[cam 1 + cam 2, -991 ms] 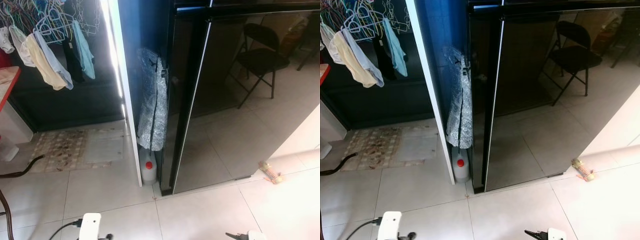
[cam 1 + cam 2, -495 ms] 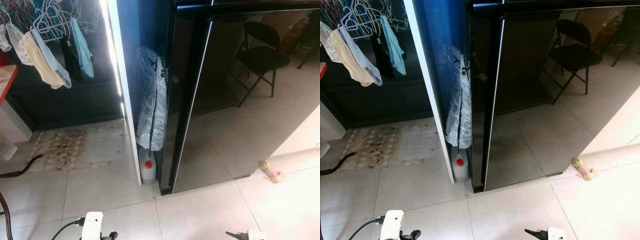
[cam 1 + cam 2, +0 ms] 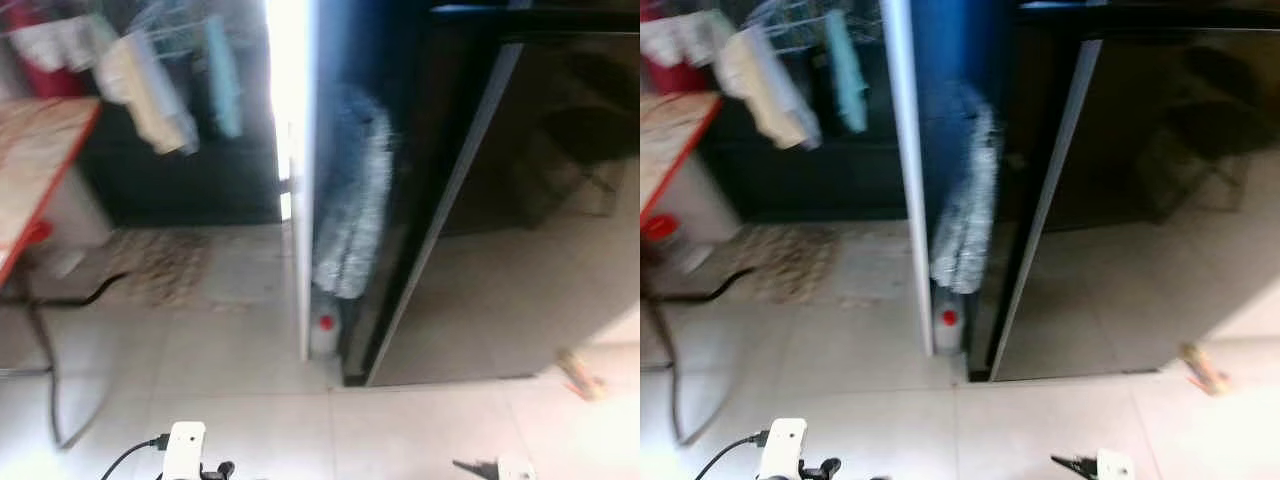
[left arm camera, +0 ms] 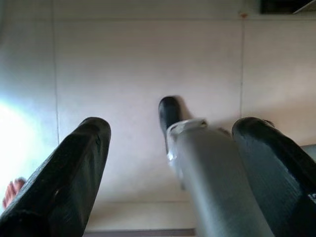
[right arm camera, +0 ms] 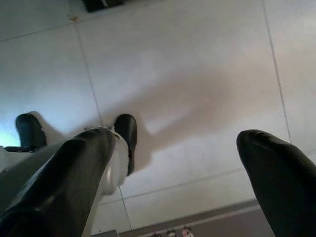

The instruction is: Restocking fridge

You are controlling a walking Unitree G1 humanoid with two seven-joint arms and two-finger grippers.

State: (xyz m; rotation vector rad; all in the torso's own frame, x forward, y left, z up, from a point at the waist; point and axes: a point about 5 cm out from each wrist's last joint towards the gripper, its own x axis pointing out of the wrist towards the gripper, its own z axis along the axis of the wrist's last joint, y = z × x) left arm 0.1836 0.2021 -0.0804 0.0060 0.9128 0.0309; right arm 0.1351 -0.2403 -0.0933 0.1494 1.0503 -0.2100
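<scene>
both grippers, left (image 4: 170, 163) and right (image 5: 173, 173), hang spread-fingered before the closed black fridge (image 3: 500, 200)

No text, label, brand, number or sign can be read anywhere; the head views are blurred, and the white bottle (image 3: 948, 328) with a red cap at lower centre shows no legible print.

The fridge (image 3: 1120, 200) stands ahead on the right, door closed. Just to its left a wrapped bundle (image 3: 965, 215) hangs in the gap beside a door frame (image 3: 905, 180), with a jug (image 3: 948, 330) on the floor (image 3: 870, 410) below it. Further left, clothes (image 3: 765, 85) hang above a mat (image 3: 780, 262), and a table (image 3: 665, 135) stands at the far left.
</scene>
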